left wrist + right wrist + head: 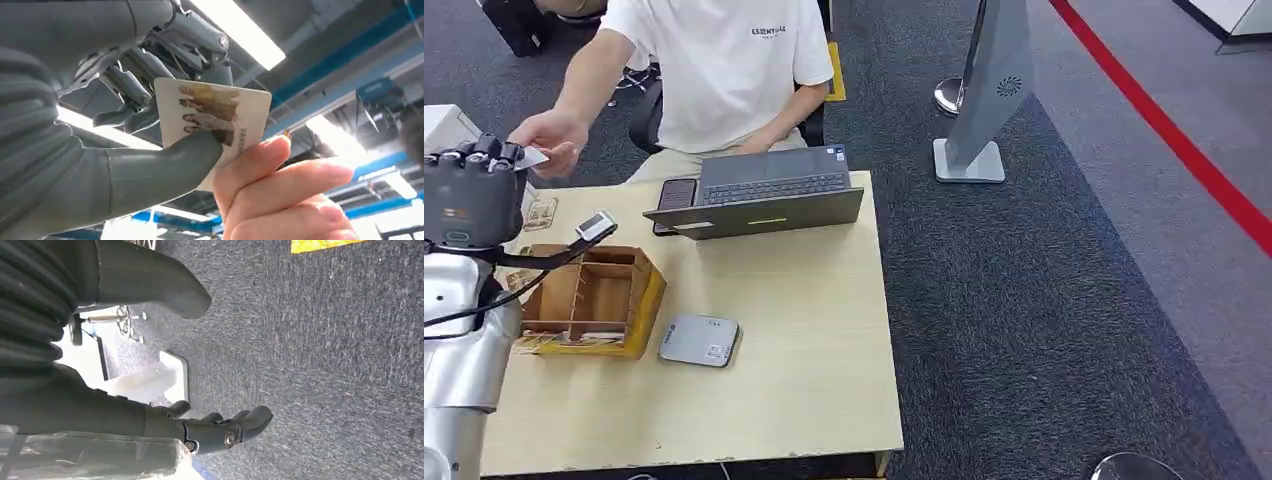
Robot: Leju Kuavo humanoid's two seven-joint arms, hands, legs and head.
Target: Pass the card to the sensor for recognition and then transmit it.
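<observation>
While raised beyond the pale wooden table's [754,330] far-left corner, grey left hand [100,135] pinches card | person's hand [280,195] grips same card | white rounded-corner plastic card [215,120], brown printed figures | right hand [215,427] empty, fingers loosely extended

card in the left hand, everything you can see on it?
The card is a thin, pale rectangle with rounded corners, plastic by the look. Its face carries a brownish printed picture and a small line of text, too small to read. The left robot hand pinches it between thumb and fingers, raised above the table's far left corner, while a person's hand grips its other edge.
</observation>
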